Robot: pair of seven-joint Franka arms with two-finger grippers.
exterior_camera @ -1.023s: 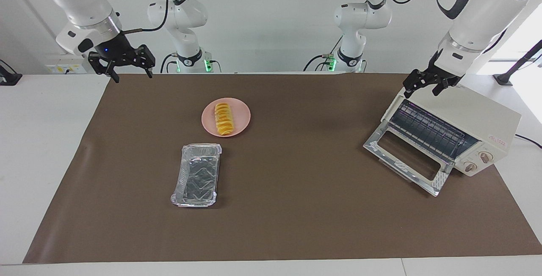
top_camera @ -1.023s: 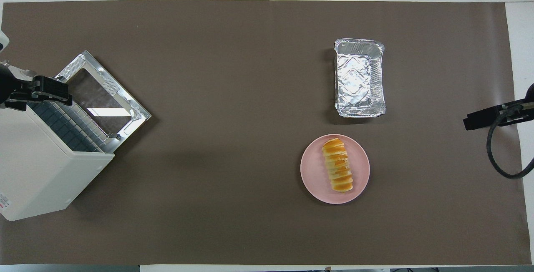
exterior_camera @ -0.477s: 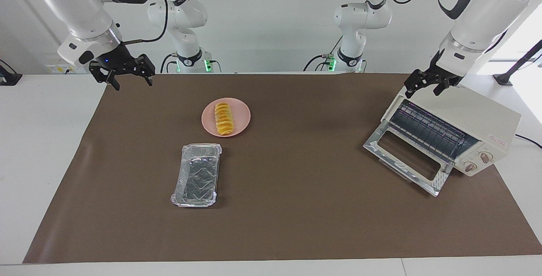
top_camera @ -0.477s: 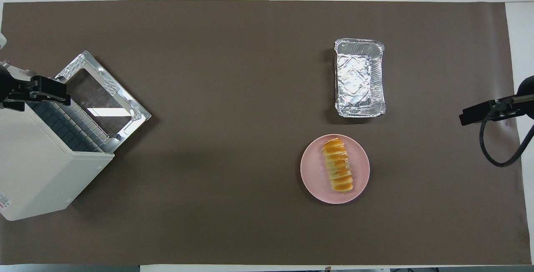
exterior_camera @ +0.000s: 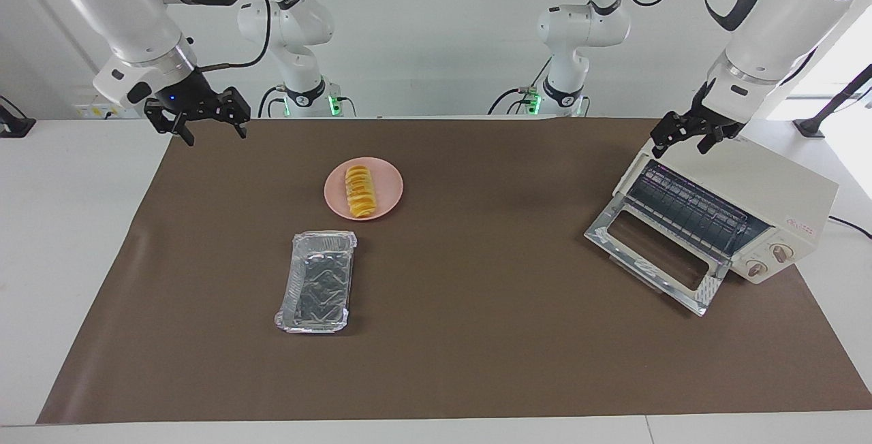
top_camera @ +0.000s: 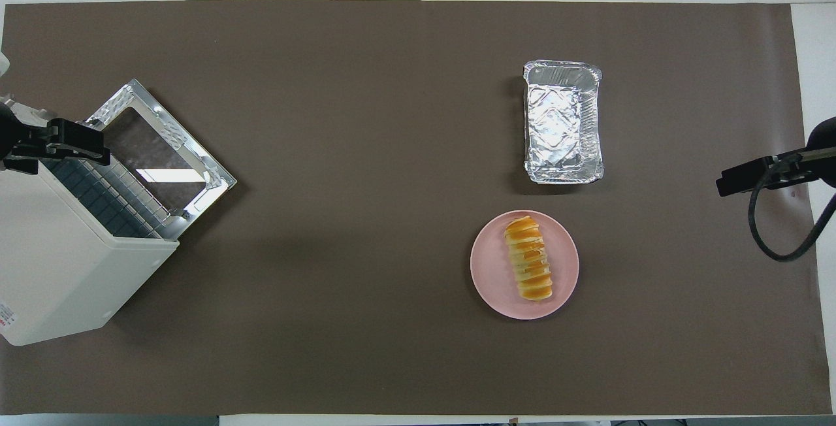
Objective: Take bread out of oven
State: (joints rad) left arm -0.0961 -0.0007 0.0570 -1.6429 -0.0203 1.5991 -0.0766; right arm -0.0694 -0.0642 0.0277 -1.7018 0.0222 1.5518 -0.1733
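The bread (exterior_camera: 359,191) is seen lying on the pink plate (exterior_camera: 388,188), out of the oven (exterior_camera: 763,199), its length running toward the robots. The right gripper (exterior_camera: 204,117), spread open and empty, is nearer; the left gripper (exterior_camera: 684,136), likewise open and empty, hangs over the oven.

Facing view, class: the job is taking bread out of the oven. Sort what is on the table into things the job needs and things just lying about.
Belongs to the job:
- bread, already lying on the pink plate
- oven, door down, rack bare

Just lying about:
- foil tray, empty, farther from the robots than the plate
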